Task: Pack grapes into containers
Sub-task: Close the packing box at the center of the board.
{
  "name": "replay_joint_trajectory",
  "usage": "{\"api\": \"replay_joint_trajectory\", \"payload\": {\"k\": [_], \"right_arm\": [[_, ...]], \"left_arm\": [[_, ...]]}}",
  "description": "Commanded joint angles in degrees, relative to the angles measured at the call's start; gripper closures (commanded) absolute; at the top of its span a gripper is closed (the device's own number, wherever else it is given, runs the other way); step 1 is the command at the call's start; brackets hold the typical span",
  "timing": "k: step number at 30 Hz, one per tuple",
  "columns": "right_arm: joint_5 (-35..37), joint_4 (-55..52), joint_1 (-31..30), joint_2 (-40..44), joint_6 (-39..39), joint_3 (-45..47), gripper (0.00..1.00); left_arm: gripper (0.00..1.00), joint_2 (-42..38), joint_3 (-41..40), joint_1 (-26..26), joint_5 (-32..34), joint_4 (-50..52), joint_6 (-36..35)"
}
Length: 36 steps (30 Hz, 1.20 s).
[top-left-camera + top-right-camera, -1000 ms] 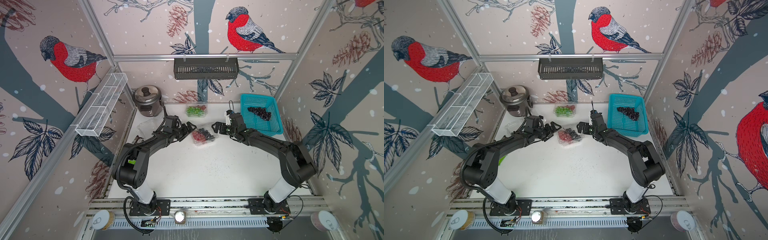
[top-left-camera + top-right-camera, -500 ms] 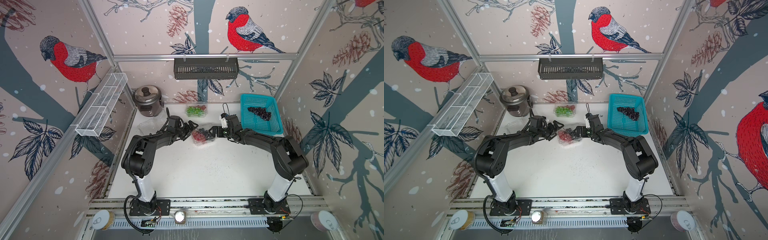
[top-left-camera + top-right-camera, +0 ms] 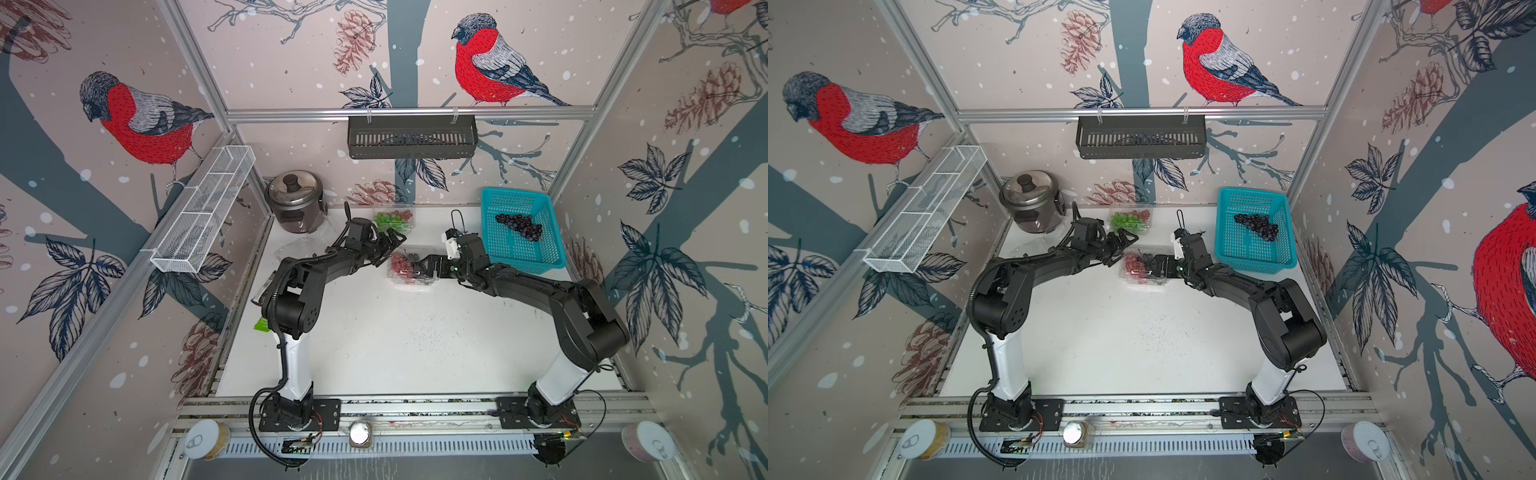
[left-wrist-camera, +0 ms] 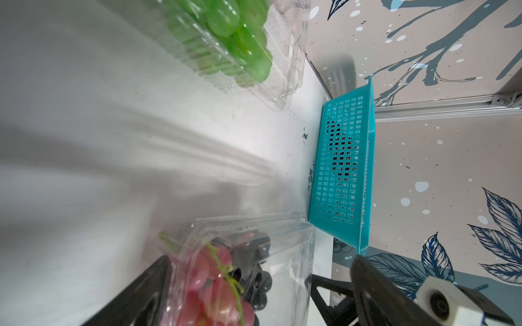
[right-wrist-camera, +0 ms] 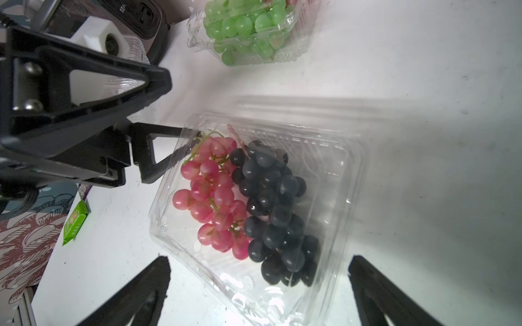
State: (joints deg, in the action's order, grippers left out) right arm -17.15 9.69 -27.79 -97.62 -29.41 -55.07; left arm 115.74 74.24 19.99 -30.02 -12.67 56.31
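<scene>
1. The clear plastic clamshell container (image 5: 350,175) sits mid-table, turned a little straighter than a second ago. It holds a red grape bunch (image 5: 211,197) and a dark purple bunch (image 5: 274,206) side by side.
2. The right gripper (image 3: 429,266), spread wide and empty, has slid in from beside the turquoise perforated plastic basket (image 3: 511,249) and now straddles one end of the container.
3. The left gripper (image 3: 394,248), likewise released and holding nothing, has pushed closer, and one finger reaches the opposite rim.
4. A second clear clamshell (image 3: 409,226) of green grapes (image 3: 388,219) stays at the back. More dark grapes (image 3: 519,224) lie in the basket.
</scene>
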Motion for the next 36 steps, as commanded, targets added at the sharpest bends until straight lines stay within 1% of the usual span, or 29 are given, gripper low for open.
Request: {"api": "replay_joint_trajectory", "payload": {"k": [1,7,10,14,18,19,24,27,29,32,36], "right_arm": [[-0.76,3.09,0.8,0.2,-1.69,1.38,0.0],[0.64,2.87,2.03,0.61,-1.84,3.03,0.01],[2.28,2.88,1.63,0.55,-1.41,3.03,0.0],[5.48,1.39,1.6,0.06,-0.37,2.59,0.0],[8.06,0.52,1.57,0.24,0.29,2.38,0.01],[9.21,0.39,1.56,0.37,0.41,2.54,0.0],[14.81,-0.1,1.68,1.99,1.02,3.48,0.0],[13.51,0.2,1.67,0.94,0.76,3.39,0.0],[11.42,1.37,1.3,-0.05,0.58,3.41,0.0],[10.67,1.82,0.56,-1.47,0.65,3.06,0.0],[7.81,3.3,0.38,-2.13,-0.07,3.54,0.0]], "left_arm": [[0.03,1.56,3.63,0.15,0.62,5.03,-4.01],[0.03,-1.19,1.29,-0.03,3.3,8.16,-7.86],[0.03,-4.9,-3.24,0.07,3.47,6.98,-9.2],[0.03,-12.2,-10.67,-0.25,5.33,6.73,-11.49],[0.03,-18.2,-16.74,-0.46,4.66,3.88,-12.52],[0.03,-19.36,-19.28,-0.54,4.43,2.81,-12.54],[0.03,-22.4,-25.73,-1.22,2.01,-3.93,-10.66],[0.03,-22.23,-28.87,-1.26,0.59,-8.85,-8.23],[0.03,-21.21,-31.19,-1.27,-1.16,-14.22,-5.54],[0.04,-19.66,-33.4,-1.26,-3.12,-20.64,-2.36],[0.05,-19.76,-34.7,-1.26,-2.08,-22.99,-1.72]]}}
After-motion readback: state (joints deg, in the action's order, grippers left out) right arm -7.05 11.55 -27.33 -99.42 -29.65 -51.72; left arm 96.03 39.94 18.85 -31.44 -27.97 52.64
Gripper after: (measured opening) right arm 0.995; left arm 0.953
